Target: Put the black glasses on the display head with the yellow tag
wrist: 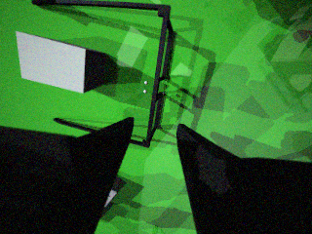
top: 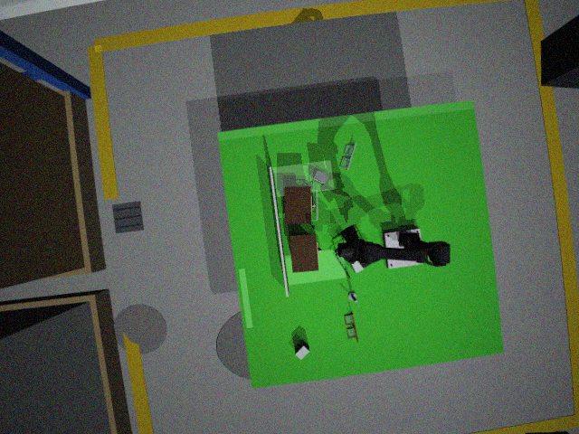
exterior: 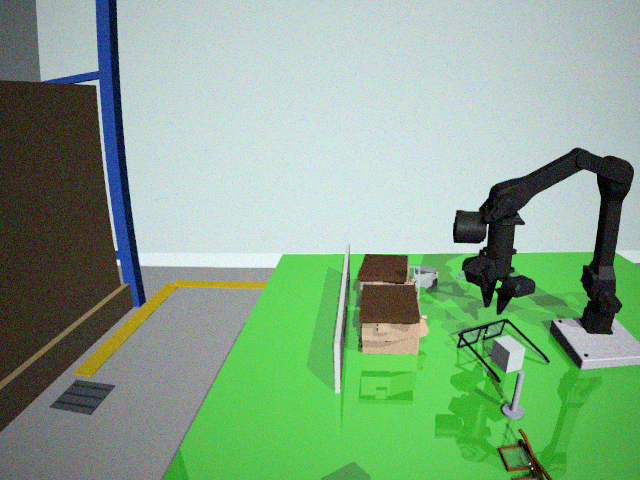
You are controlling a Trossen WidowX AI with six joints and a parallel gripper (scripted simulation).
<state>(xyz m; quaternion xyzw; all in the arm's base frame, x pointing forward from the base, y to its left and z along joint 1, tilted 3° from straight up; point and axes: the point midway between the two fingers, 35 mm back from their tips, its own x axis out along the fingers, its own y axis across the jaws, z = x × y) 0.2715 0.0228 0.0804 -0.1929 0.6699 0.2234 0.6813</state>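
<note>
1. Gripper (top: pixel 337 239) (exterior: pixel 492 311) (wrist: pixel 155 125): fingers parted partway, nothing between them; tips above the black glasses.
2. Black glasses (exterior: pixel 482 328) (wrist: pixel 158 73): off both heads, beside a white block (top: pixel 357 267) (exterior: pixel 508 353) (wrist: pixel 51 62).
3. Near head (top: pixel 305 253) (exterior: pixel 390 335) and far head (top: pixel 298 205) (exterior: pixel 383 268): side by side; yellow tag indiscernible.

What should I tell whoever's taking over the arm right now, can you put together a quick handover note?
Jaws: open, nothing between them, above the black glasses.
Black glasses: off the heads, between them and the arm's base, temples spread, beside a white block.
Display heads: two, side by side by the white panel. Yellow tag: I can't make it out, so check which head first.
Done: no placing yet.
Left: grip, lift, seat straight on the tagged head, let go, other head undisturbed.
</note>
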